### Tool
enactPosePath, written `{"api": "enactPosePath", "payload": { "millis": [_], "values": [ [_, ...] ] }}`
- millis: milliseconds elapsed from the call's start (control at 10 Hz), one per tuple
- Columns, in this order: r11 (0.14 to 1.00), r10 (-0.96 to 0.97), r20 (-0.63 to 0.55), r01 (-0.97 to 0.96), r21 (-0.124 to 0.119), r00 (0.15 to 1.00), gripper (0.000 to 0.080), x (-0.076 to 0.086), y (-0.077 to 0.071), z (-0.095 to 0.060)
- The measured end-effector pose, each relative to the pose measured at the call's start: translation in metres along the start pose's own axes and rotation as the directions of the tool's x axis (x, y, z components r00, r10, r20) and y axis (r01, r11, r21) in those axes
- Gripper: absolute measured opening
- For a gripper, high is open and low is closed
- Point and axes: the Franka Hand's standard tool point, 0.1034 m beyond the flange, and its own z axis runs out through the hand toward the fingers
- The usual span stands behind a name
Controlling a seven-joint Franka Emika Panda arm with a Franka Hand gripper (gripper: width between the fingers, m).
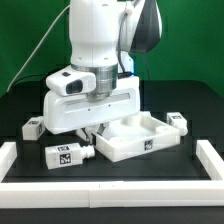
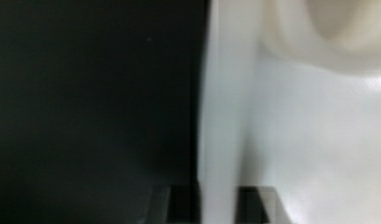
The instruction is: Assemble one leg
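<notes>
Three stubby white legs with black-and-white tags lie on the black table: one at the exterior view's left [image 1: 33, 127], one in front [image 1: 68, 155], one at the right [image 1: 176, 120]. The wide white tray-like panel [image 1: 140, 138] lies in the middle. My gripper [image 1: 97, 130] is down at the panel's left rim. In the wrist view the gripper [image 2: 217, 205] has a dark fingertip [image 2: 178, 207] on each side of the panel's upright white rim [image 2: 219, 110], which fills the gap between them. A round socket [image 2: 333, 30] shows in the panel. No leg shows in the wrist view.
A white raised border runs along the left [image 1: 8, 155], front [image 1: 110, 186] and right [image 1: 210, 160] of the black table. A green backdrop stands behind. The arm's body hides the table behind the panel.
</notes>
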Motion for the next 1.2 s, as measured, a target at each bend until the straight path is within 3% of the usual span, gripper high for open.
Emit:
{"api": "enactPosePath", "payload": {
  "millis": [300,500,700,1200],
  "values": [
    [0.982,0.186,0.018,-0.186,0.017,0.982,0.0045,-0.001,0.002,-0.016],
    [0.931,0.363,0.068,-0.365,0.024,0.929,0.0045,0.016,-0.007,-0.031],
    [0.836,0.533,0.151,-0.546,0.058,0.832,0.0045,0.034,-0.005,-0.04],
    [0.844,0.521,0.146,-0.533,0.059,0.841,0.0045,0.038,-0.004,-0.038]
  ]
}}
